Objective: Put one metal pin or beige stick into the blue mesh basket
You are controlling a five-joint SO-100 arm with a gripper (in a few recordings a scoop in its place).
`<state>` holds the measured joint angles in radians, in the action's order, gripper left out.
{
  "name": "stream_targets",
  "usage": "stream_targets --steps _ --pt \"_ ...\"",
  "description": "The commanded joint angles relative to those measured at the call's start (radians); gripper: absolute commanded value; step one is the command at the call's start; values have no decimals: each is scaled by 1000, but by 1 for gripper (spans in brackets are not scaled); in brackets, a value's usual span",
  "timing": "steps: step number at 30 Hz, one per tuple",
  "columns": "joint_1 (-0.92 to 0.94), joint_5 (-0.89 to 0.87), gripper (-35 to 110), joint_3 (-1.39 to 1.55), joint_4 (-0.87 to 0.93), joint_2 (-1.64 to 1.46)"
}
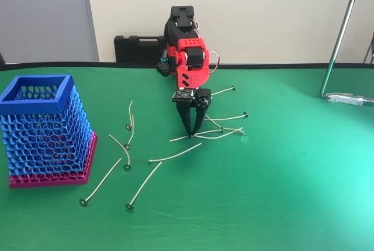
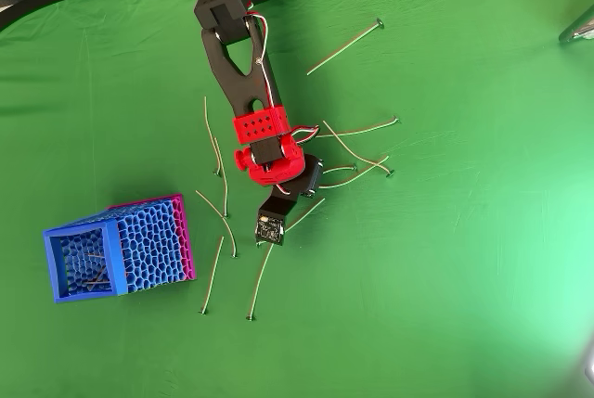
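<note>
No legible writing on basket point(image 1: 41, 128)

Frontal fixed view; top-down overhead view

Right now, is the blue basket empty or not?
Not empty: in the overhead view a few thin pins lie inside the upright blue basket.

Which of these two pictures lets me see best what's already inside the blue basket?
The overhead view: it looks down through the open top of the blue mesh basket, where a couple of thin pins lie inside. The fixed view shows the blue mesh basket from the side, contents hidden behind the honeycomb walls.
</note>
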<state>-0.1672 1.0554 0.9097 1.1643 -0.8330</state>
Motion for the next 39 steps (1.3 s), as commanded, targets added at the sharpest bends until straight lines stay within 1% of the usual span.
stream_targets --steps 1,11,16,24,33,35,39 --pt "-8 -6 1 -26 6 -26" --pt "-12 -104 1 -175 9 -91" --pt "0 -146 1 -199 9 -199" --pt "64 -166 1 -199 11 -405" --pt "225 -187 1 -291 6 -551" --pt "275 -206 1 -316 -20 -568" --pt "383 -241 1 -304 -138 -607"
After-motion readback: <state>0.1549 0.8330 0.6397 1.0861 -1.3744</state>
